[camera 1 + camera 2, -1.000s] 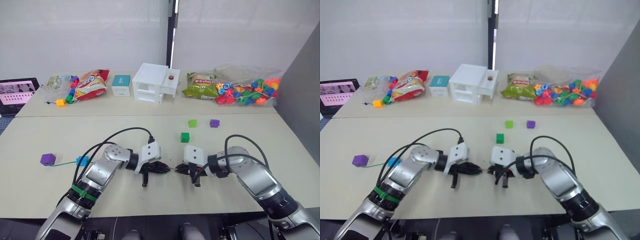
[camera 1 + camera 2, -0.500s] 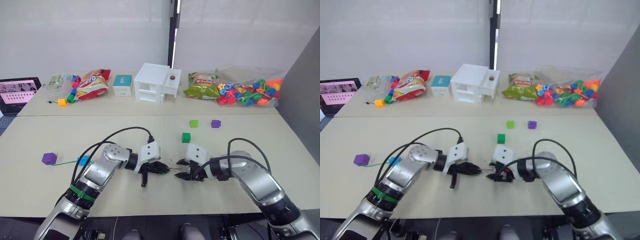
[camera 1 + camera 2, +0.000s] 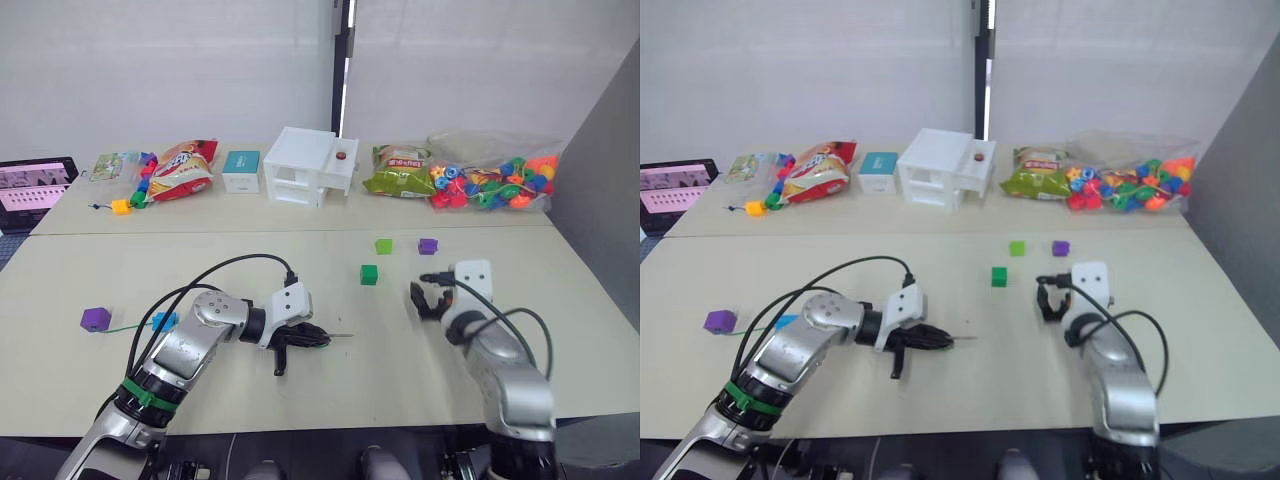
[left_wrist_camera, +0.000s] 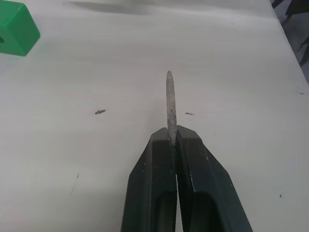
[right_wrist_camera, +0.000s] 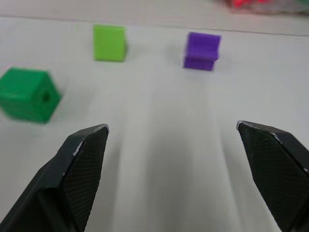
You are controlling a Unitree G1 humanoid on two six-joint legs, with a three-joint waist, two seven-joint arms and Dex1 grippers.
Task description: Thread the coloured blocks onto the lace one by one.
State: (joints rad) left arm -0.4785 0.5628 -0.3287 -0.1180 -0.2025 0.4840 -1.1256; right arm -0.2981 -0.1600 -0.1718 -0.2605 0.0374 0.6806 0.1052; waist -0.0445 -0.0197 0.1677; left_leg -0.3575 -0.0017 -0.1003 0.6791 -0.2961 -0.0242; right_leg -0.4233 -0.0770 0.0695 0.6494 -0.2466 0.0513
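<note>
While our left gripper (image 3: pixel 318 338) pinches the lace (image 3: pixel 135 324) by its grey tip, the head views show a purple block (image 3: pixel 96 319) and a blue block (image 3: pixel 163 321) already strung at far left. From the left wrist, we see the fingers pressed together on that tip. From the right wrist, our right gripper (image 5: pixel 176 159) spreads wide, facing the dark green block (image 5: pixel 29 94), light green block (image 5: pixel 110 42) and second purple block (image 5: pixel 202 50).

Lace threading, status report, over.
Left hand shut on the lace tip. Right hand open, empty, facing the dark green block, light green block and purple block. Nothing in the way.
</note>
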